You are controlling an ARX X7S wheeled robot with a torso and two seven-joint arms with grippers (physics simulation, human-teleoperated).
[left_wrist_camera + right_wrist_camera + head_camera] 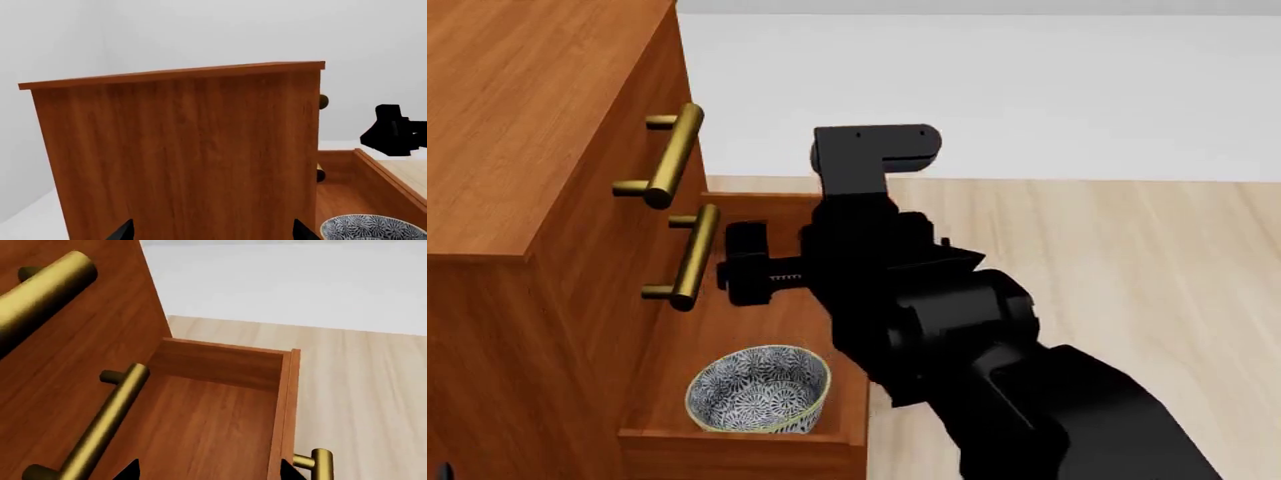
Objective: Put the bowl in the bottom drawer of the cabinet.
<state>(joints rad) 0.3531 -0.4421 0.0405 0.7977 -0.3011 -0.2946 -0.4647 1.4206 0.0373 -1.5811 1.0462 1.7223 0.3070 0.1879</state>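
Note:
The blue-and-white patterned bowl [758, 390] sits inside the pulled-out bottom drawer [737, 450] of the reddish-brown cabinet [507, 120], at the drawer's near end. My right gripper [745, 262] hangs open above the drawer's far part, with only the bare drawer floor [200, 425] between its fingertips [130, 471]. My left gripper [213, 232] is open and faces the cabinet's plain side panel [180, 160], holding nothing. In the left wrist view the bowl [373, 227] shows past the cabinet's corner, inside the drawer [340, 195].
Two upper drawer fronts carry brass bar handles [670, 158] [694, 258] that jut out above the open drawer. The bottom drawer's own handle [319, 462] shows on its outer front. Pale wood floor [1121, 260] lies beyond, with a white wall behind.

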